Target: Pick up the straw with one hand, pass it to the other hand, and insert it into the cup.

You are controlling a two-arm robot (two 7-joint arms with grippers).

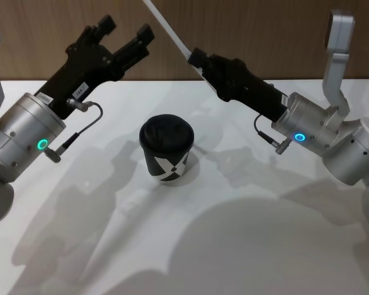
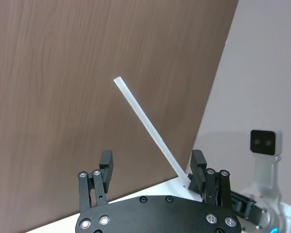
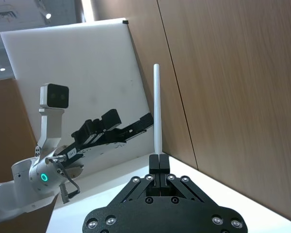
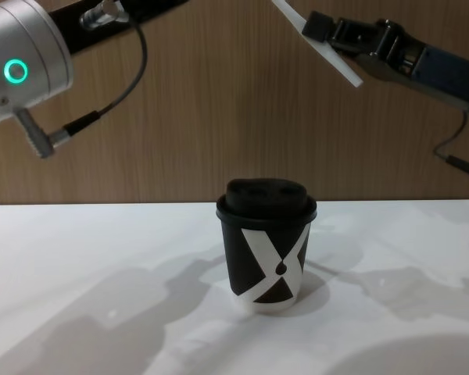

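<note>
— Above the bench, who has the straw?

— The right gripper. Its fingers are pressed together on the straw near its lower end. A short stub pokes out beneath them in the chest view. The long part runs on past the tips, up and toward the robot's left.

— And the left gripper?

— Raised on the opposite side, fingers spread wide, nothing between them. Its tips point toward the straw's free length. In the head view they sit near it and apart from it.

— Cup?

— Upright on the bench, lid on, below and between the two arms. The straw is well above it.

— What does the handover turn on?

— Seen from the left wrist, the straw lies ahead of the spread fingers and slants across the gap, its held end close to one finger. How far ahead cannot be told. Judgement: pickup is done and the pass is not yet made. The left gripper should advance until the free length lies between its fingers, clear of the right gripper's tips, then close.
</note>
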